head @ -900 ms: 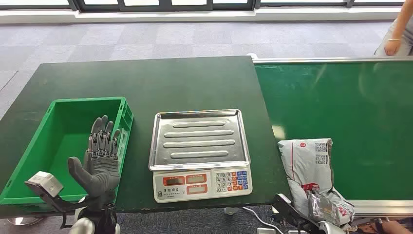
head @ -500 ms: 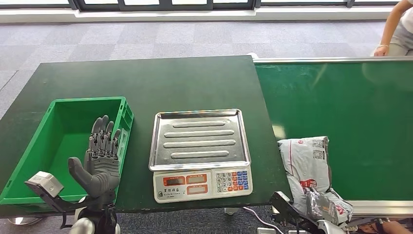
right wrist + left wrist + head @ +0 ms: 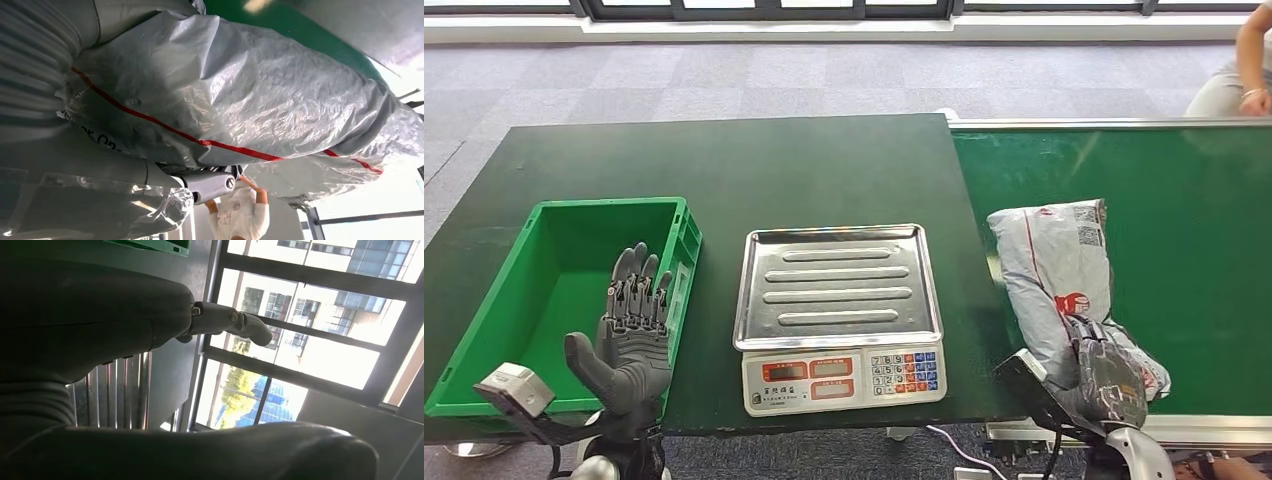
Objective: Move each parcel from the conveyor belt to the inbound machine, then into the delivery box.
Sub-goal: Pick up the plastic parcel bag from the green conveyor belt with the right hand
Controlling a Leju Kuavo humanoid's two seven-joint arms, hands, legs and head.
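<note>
We have our right hand [image 3: 1109, 378] holding the grey parcel [image 3: 1064, 275] above the conveyor belt [image 3: 1194, 250], our left hand [image 3: 631, 330] open and empty over the green delivery box [image 3: 494, 330], so next we should carry it onto the scale tray [image 3: 839, 285].

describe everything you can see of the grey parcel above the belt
The grey parcel is a soft, crinkled plastic mailer bag, plump with contents. It shows a red logo, thin red stripes and printed labels with QR-style codes at its far end. It is held up above the green conveyor belt, close to the belt's edge beside the table. The right hand grips its near end and has lifted it off the belt.
</note>
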